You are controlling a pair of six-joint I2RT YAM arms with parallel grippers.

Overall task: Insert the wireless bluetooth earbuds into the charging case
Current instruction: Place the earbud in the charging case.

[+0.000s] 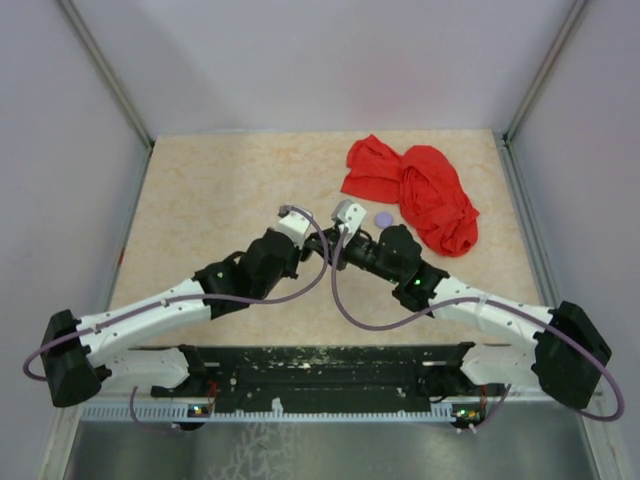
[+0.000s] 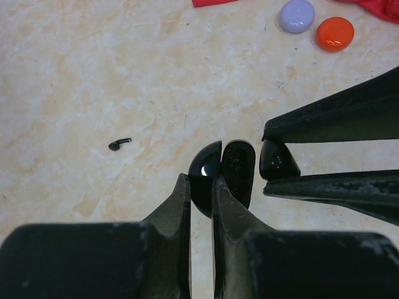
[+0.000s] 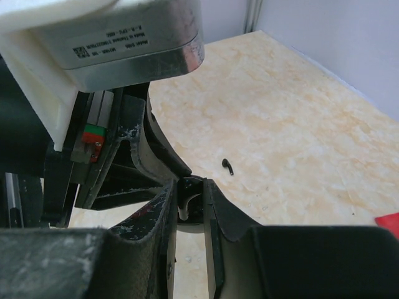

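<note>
Near the table's middle, the open case [image 2: 209, 171] is pinched by the left gripper [image 2: 201, 180]. A small black piece [image 2: 278, 162], maybe an earbud, is pinched by the right gripper [image 2: 267, 161] and must be lined up and pushed in.

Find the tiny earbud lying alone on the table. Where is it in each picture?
Top view: too small to make out.
Left wrist view: the earbud lies left of centre.
Right wrist view: the earbud lies just right of centre.
Shared landmark: the red cloth, at the left wrist view's top edge and the right wrist view's right edge.
</note>
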